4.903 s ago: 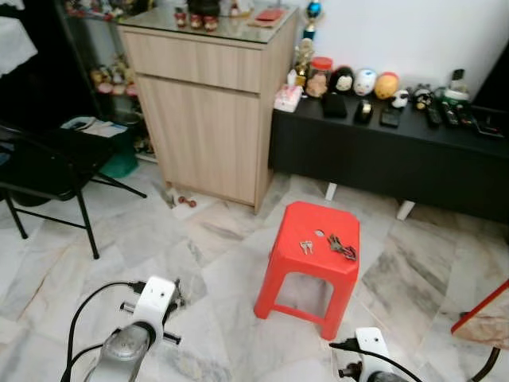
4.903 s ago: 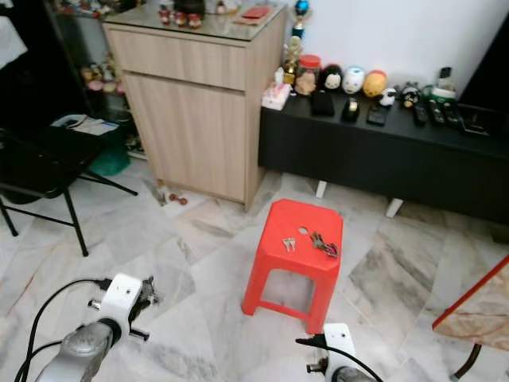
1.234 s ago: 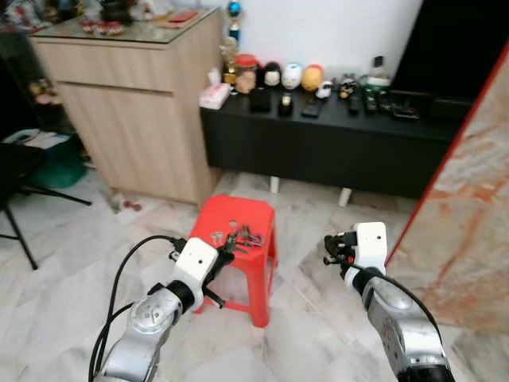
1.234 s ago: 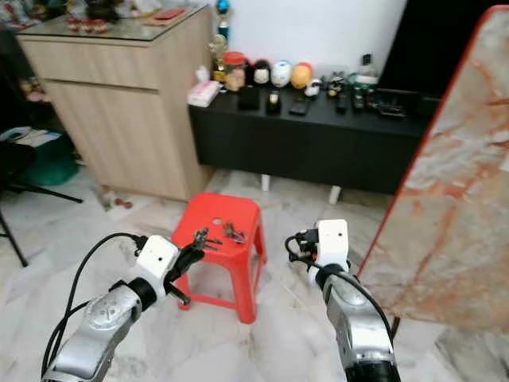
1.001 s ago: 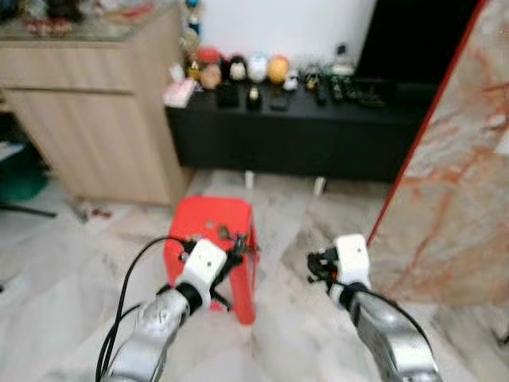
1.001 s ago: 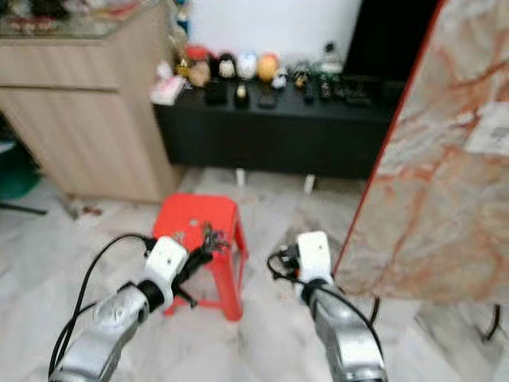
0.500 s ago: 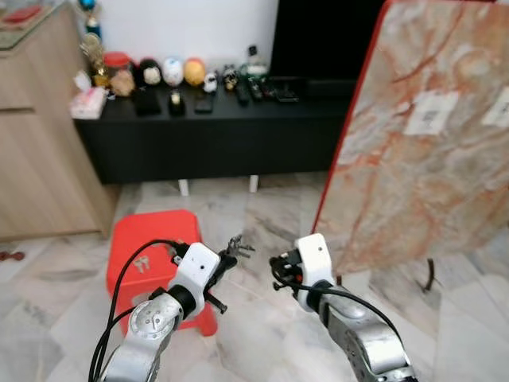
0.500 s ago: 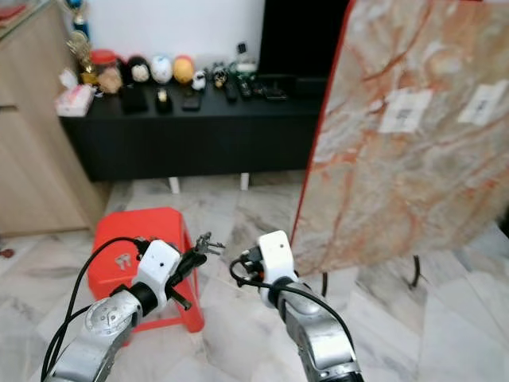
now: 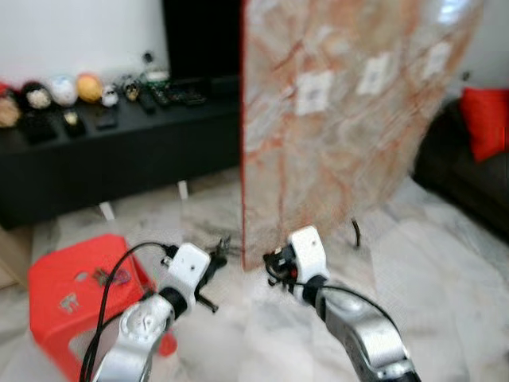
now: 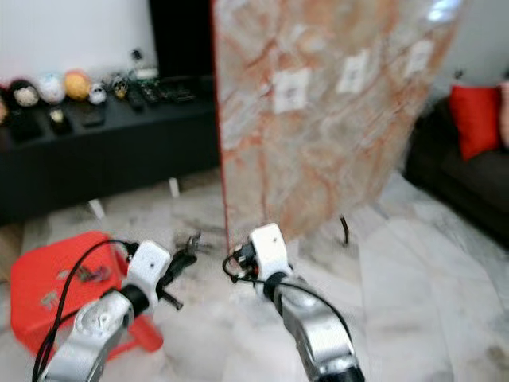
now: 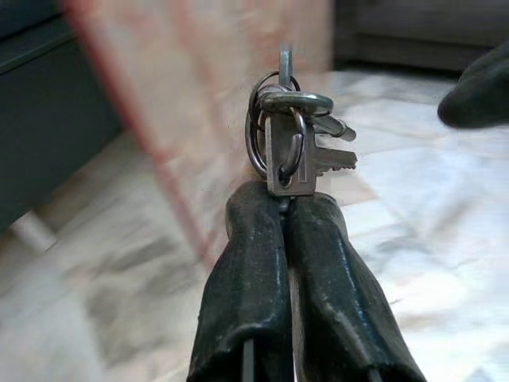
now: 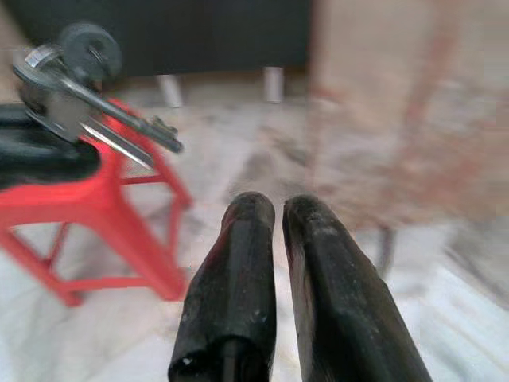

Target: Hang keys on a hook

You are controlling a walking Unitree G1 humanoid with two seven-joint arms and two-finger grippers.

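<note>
Keys (image 11: 290,143) are off the stool and travelling with you now: a bunch on a metal ring, pinched at the tip of your left gripper (image 11: 288,208), whose black fingers are pressed tight together on a flat key blade. In the left eye view the bunch sits just below centre frame, dangling ahead of the gripper over open floor.

Look how the scene has swung since a second ago. The red stool (image 9: 60,298) has slid from mid-frame down to the lower left, a small set of keys left on its top, and the wooden cabinet has gone out of shot. That's the camera turning, not the furniture moving, so you've got the pickup done and you're on the carrying leg.

Your right gripper (image 12: 274,211) is up beside the left one, fingers closed together on nothing, close to the bunch but clear of it.

Big marble-patterned slab (image 9: 342,111) with a red edge stands across the upper middle, black low cabinet (image 9: 103,155) at upper left, dark sofa with a red cushion (image 9: 485,123) at the right edge. No hook to be made out yet in this blur.
</note>
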